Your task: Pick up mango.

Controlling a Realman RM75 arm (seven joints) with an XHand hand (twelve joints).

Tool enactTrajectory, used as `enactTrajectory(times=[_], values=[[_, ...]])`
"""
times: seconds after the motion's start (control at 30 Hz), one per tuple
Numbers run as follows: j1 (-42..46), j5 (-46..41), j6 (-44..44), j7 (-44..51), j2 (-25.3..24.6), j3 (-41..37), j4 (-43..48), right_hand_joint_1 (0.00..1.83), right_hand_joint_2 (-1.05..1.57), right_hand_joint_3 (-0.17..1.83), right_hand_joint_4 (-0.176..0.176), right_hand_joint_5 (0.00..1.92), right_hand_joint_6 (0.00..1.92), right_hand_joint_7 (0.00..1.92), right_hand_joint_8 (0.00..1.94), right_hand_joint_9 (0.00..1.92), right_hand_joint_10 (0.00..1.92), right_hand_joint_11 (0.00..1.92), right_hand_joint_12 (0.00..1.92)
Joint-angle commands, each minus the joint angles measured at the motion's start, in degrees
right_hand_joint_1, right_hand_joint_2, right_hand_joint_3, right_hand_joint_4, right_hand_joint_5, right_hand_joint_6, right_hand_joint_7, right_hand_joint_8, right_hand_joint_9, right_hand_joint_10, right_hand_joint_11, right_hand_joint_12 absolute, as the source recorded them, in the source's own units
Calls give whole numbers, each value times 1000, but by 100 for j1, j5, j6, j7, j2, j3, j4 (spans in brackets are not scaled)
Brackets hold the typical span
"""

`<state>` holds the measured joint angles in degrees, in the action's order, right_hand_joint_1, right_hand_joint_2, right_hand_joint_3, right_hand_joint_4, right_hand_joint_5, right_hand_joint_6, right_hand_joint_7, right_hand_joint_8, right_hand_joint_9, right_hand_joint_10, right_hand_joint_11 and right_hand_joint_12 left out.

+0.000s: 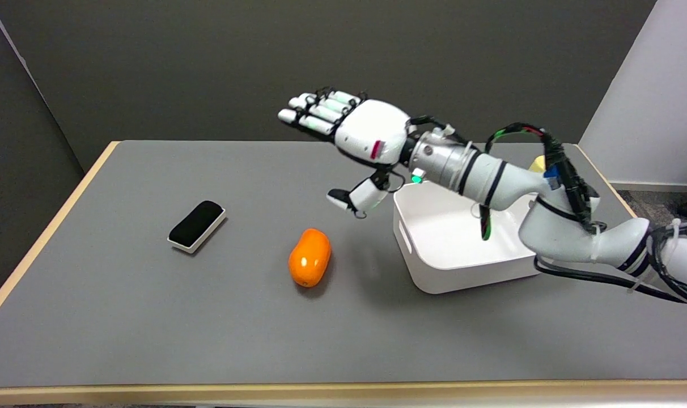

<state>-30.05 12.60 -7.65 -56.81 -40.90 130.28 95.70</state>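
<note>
An orange mango (309, 257) lies on the grey table (151, 317) near its middle, long axis running front to back. My right hand (352, 133) hovers in the air above and to the right of the mango, well clear of it. The fingers are stretched out toward the upper left and the thumb hangs down apart from them, with nothing held. The arm reaches in from the lower right, passing over the white bin.
A white bin (434, 266) stands to the right of the mango, under my forearm; a small yellow thing (538, 164) shows behind the arm at its far side. A black-topped eraser block (196, 225) lies to the mango's left.
</note>
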Motion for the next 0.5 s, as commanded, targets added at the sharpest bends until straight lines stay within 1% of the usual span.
enactTrajectory(times=[0.03, 0.2, 0.33, 0.4, 0.5], values=[[-493, -1587, 1600, 2135, -12, 1580, 354, 813, 558, 914, 17, -1, -1, -1, -1, -1, 10, -1, 644], [-265, -2161, 1600, 2791, 75, 1576, 257, 832, 552, 899, 18, -1, -1, -1, -1, -1, -1, -1, 636], [-144, -2300, 1587, 2959, 87, 1593, 233, 850, 561, 917, 10, -1, -1, -1, 3, -1, 5, -1, 633], [-136, -2300, 1558, 2959, 71, 1631, 243, 859, 604, 978, 1, -1, -1, 1, 47, -1, 73, -1, 648], [-136, -2300, 1552, 2959, 40, 1709, 247, 825, 584, 964, -1, -1, 70, 4, 166, -1, 185, -1, 702]])
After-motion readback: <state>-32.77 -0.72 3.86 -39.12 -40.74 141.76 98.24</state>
